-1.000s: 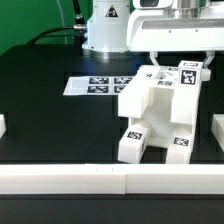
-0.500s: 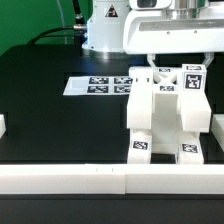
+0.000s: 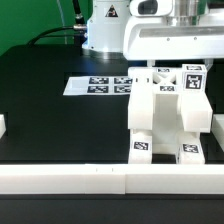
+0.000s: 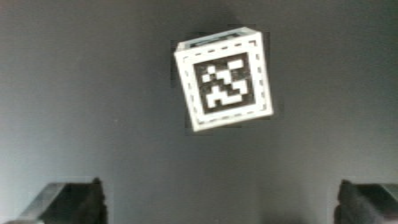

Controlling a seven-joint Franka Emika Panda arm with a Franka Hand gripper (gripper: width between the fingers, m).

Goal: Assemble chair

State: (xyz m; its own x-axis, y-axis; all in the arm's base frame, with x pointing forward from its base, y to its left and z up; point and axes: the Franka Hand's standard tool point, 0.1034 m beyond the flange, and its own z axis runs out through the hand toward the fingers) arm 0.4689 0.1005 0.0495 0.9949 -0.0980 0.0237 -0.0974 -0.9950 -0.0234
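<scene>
Claw (image 4: 221, 202): fingers spread wide apart, gripping nothing. Chair (image 3: 166, 115): upright on black table (image 3: 60, 125), in front of claw, tagged top facing it. Risk: descending off-centre, clipping a tagged upright, tipping or shoving the assembly.

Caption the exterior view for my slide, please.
Open gripper behind the assembled white chair, marker board behind.
</scene>
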